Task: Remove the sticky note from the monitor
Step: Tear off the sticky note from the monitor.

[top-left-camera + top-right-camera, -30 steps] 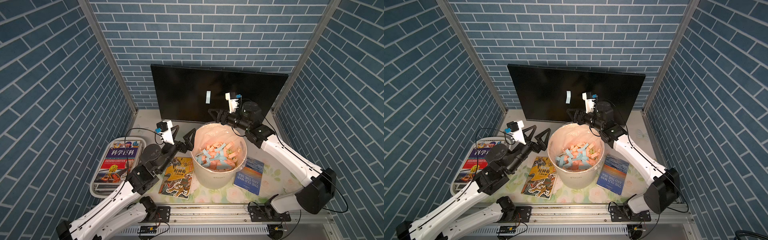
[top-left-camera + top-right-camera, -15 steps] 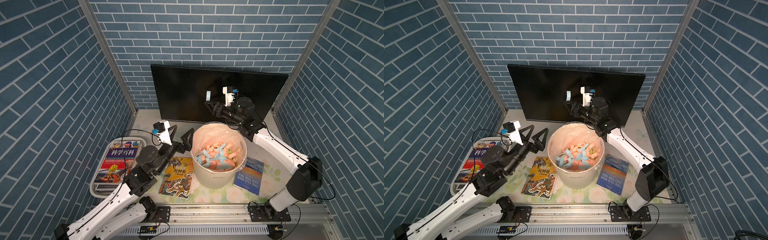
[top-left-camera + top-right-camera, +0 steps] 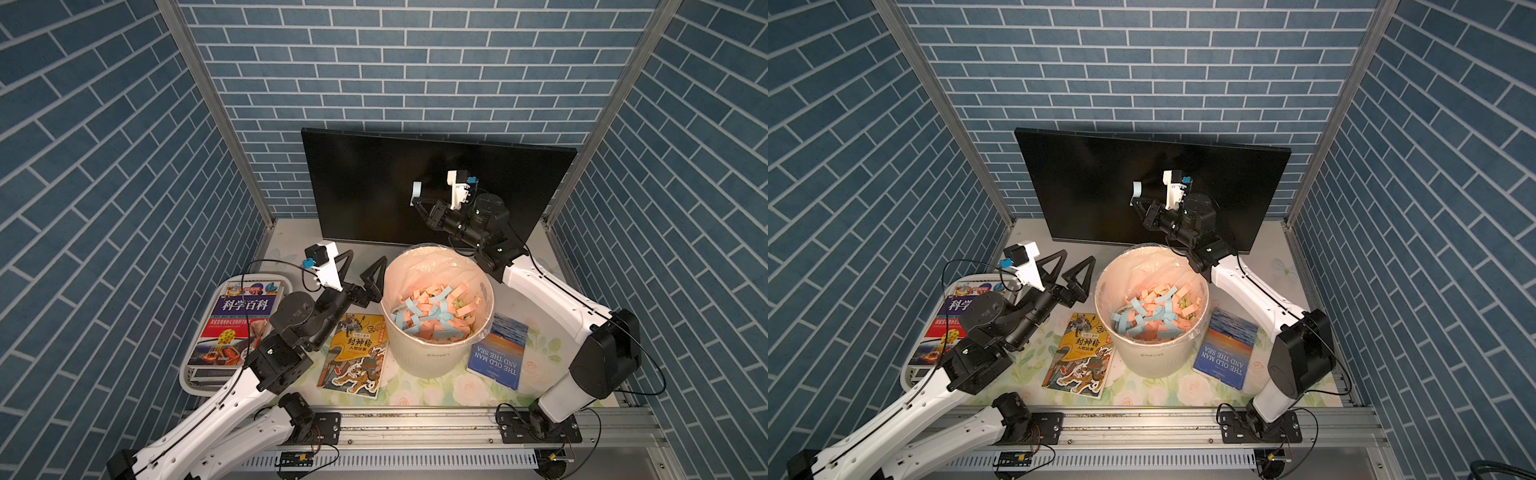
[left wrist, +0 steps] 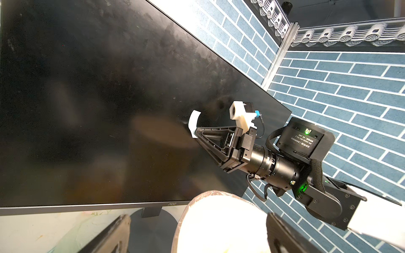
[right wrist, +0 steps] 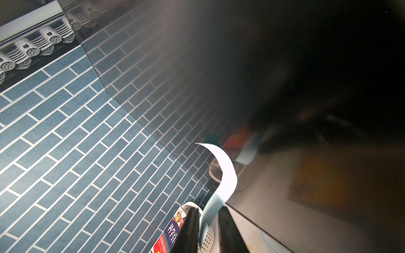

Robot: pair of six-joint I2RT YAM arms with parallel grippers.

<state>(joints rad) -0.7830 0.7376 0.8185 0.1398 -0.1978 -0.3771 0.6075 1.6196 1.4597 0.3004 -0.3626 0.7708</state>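
Note:
The monitor (image 3: pixel 361 187) (image 3: pixel 1079 187) stands at the back of the table, dark and glossy. A pale blue sticky note (image 3: pixel 415 192) (image 3: pixel 1136 190) hangs near the screen's middle, bowed outward (image 4: pixel 192 122) (image 5: pixel 225 175). My right gripper (image 3: pixel 415 203) (image 3: pixel 1134 202) (image 4: pixel 196 131) reaches to the screen and is closing on the note's lower end; in the right wrist view the strip runs down between the two dark fingers (image 5: pixel 208 221). Whether the note's upper end still sticks to the glass I cannot tell. My left gripper (image 3: pixel 365 264) (image 3: pixel 1075 262) hovers open and empty, left of the bin.
A white bin (image 3: pixel 432 357) lined with plastic holds several pink and blue paper strips, right in front of the monitor. A perforated white tray (image 3: pixel 195 382) with a book sits front left. Two more books (image 3: pixel 357 353) (image 3: pixel 496 353) lie on either side of the bin.
My right gripper moved a short way up and over to the note and nearly closed on its lower end. The left arm barely shifted.

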